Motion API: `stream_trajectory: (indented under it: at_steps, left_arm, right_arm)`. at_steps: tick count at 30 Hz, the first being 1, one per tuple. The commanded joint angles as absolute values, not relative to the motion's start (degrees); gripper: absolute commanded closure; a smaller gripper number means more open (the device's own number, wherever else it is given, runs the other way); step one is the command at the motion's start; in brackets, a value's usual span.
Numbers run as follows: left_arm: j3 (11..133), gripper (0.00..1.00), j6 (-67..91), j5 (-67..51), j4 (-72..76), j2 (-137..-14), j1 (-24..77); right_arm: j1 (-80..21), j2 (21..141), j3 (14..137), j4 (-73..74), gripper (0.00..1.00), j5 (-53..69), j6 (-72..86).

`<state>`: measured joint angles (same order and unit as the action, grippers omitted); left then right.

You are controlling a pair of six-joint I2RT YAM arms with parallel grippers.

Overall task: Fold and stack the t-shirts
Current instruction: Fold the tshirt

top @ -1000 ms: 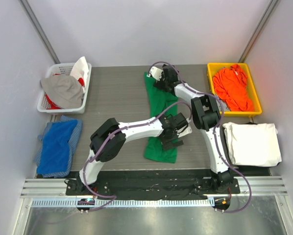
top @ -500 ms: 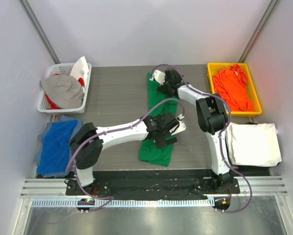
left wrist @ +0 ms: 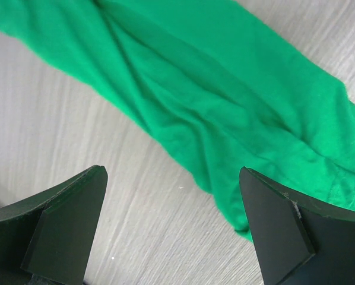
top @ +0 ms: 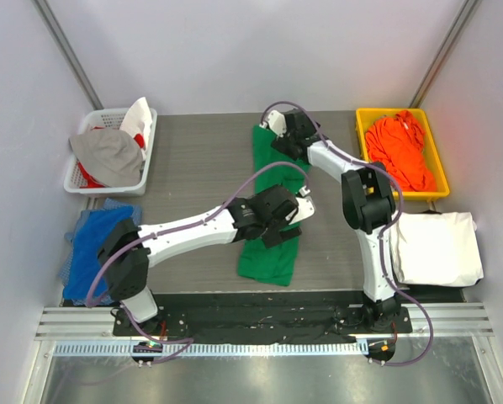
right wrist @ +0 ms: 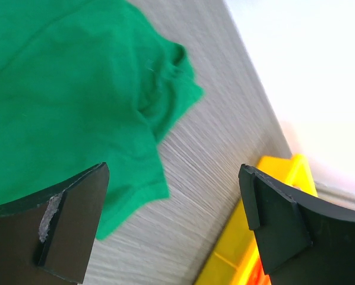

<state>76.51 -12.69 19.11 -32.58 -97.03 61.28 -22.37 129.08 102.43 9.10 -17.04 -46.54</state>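
A bright green t-shirt lies folded into a long strip down the middle of the table. My left gripper hovers over its lower half, open, with bare table and the shirt's edge between its fingers. My right gripper hangs open over the strip's far end, where a sleeve shows. An orange t-shirt is heaped in the yellow bin. A white t-shirt lies folded at the right edge.
A white basket with grey, white and red clothes stands at the far left. Blue cloth lies in front of it. The yellow bin's rim is close to my right gripper. Cables loop above both arms.
My left arm has swung left and back, its gripper moving up along the green strip. The strip's near end has shifted left. My right gripper has edged slightly up and to the right.
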Motion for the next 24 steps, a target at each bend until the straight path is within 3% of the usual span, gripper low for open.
stream_trajectory:
  at_steps: [1, 6, 16, 21, 24]
  left_arm:
    - [76.6, 0.0, -13.2, 21.4, -28.3, -90.2, 57.2]
    - [75.2, 0.0, -12.5, 16.2, -28.5, -85.3, 48.5]
    - [67.1, 0.0, -9.2, 3.0, -32.6, -79.2, 45.6]
    - [68.2, 0.0, -7.7, -3.3, -38.6, -80.9, 44.8]
    - [68.4, 0.0, -6.3, -6.8, -40.5, -81.5, 44.6]
  right_arm:
    - [-21.6, 119.5, 98.5, 8.1, 0.0, -20.5, -43.8]
    - [-21.4, 107.4, 87.8, 10.3, 0.0, -19.8, -40.6]
    - [-27.9, 81.7, 62.3, 23.5, 0.03, -16.3, -32.5]
    - [-39.0, 71.5, 52.8, 28.6, 0.1, -17.3, -30.2]
    - [-41.0, 68.9, 51.6, 32.8, 0.19, -11.3, -27.4]
